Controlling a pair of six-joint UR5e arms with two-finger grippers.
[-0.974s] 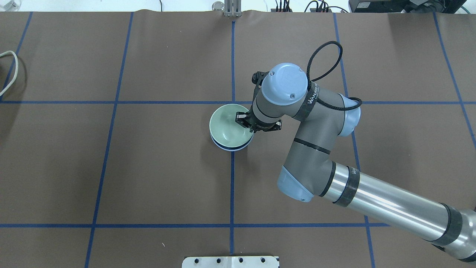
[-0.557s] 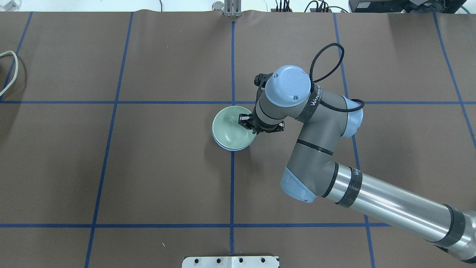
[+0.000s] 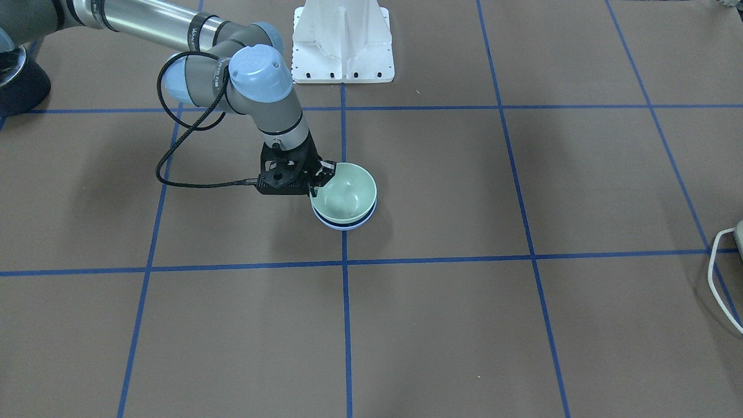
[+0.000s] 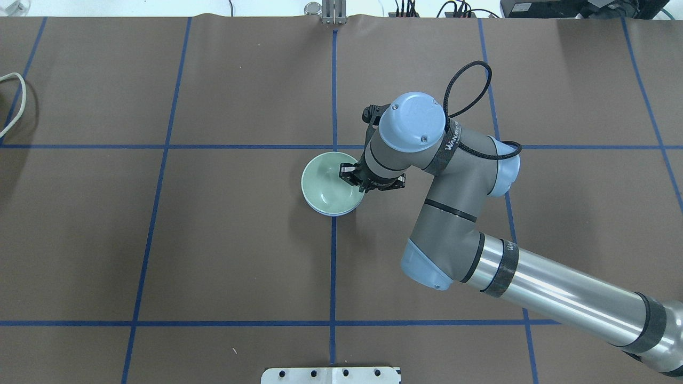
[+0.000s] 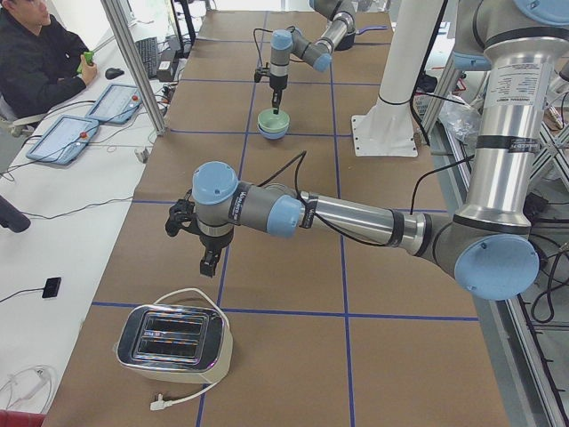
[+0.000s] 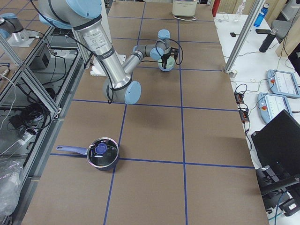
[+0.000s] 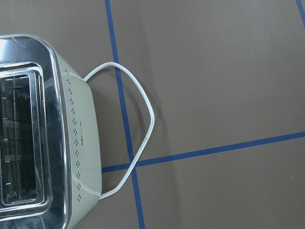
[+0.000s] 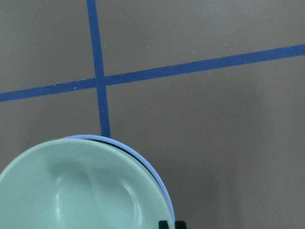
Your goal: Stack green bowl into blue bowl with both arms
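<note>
The green bowl [image 4: 326, 184] sits nested in the blue bowl [image 4: 334, 213] at the table's middle; only a thin blue rim shows under it. In the front view a dark gap shows between the green bowl [image 3: 346, 194] and the blue bowl [image 3: 345, 226]. My right gripper [image 4: 348, 175] is shut on the green bowl's rim, one finger inside and one outside, as the front view [image 3: 323, 173] also shows. The right wrist view shows the green bowl [image 8: 81, 191] over the blue rim [image 8: 157, 179]. My left gripper [image 5: 207, 264] hangs above a toaster far off; I cannot tell whether it is open or shut.
A chrome and cream toaster [image 5: 173, 336] with a white cord [image 7: 138, 109] stands at the table's left end. A blue pot [image 6: 101, 152] sits at the right end. The white pedestal [image 3: 342, 40] is at the robot's side. Blue tape lines cross the brown table.
The green bowl has shifted slightly in the blue bowl: the dark gap between them has shrunk. The right arm shifted slightly right, then back left, still gripping the rim.
</note>
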